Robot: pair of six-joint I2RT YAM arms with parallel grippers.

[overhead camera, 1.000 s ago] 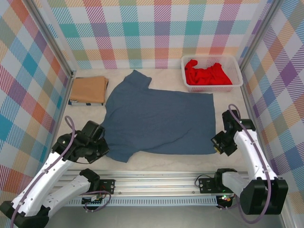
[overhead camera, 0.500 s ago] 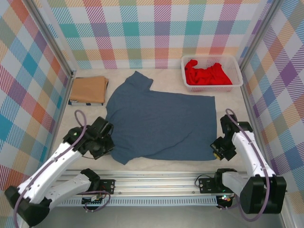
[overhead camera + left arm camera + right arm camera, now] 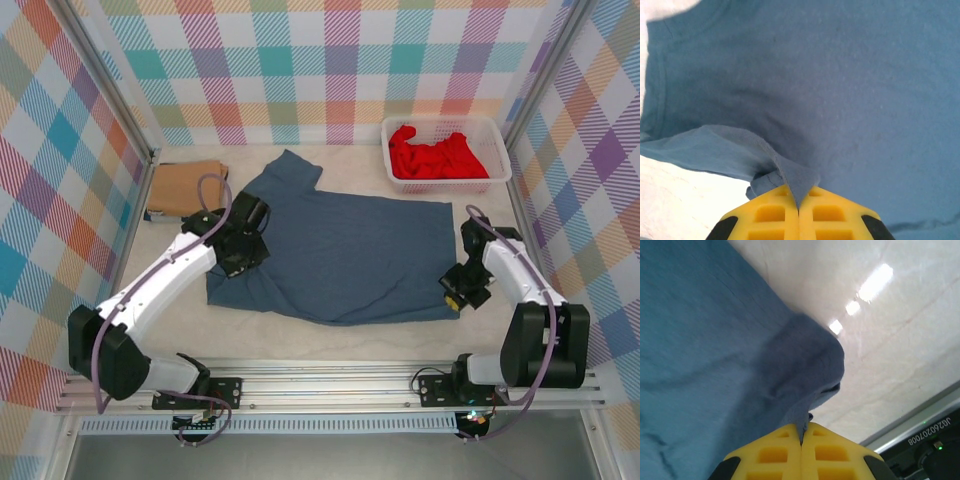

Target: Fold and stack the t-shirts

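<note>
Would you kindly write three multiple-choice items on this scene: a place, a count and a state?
1. Where does the red t-shirt lie? A) in the white basket B) on the rail C) over an arm
2. How many t-shirts show? A) two B) three C) four
3. How do the left gripper's jaws stand? A) wide open B) shut on nothing C) shut on the blue t-shirt

Key: 1 A, red cloth lies in it. 2 C, red, blue, the folded tan t-shirt and another folded under it. 3 C, blue cloth is pinched between them.
</note>
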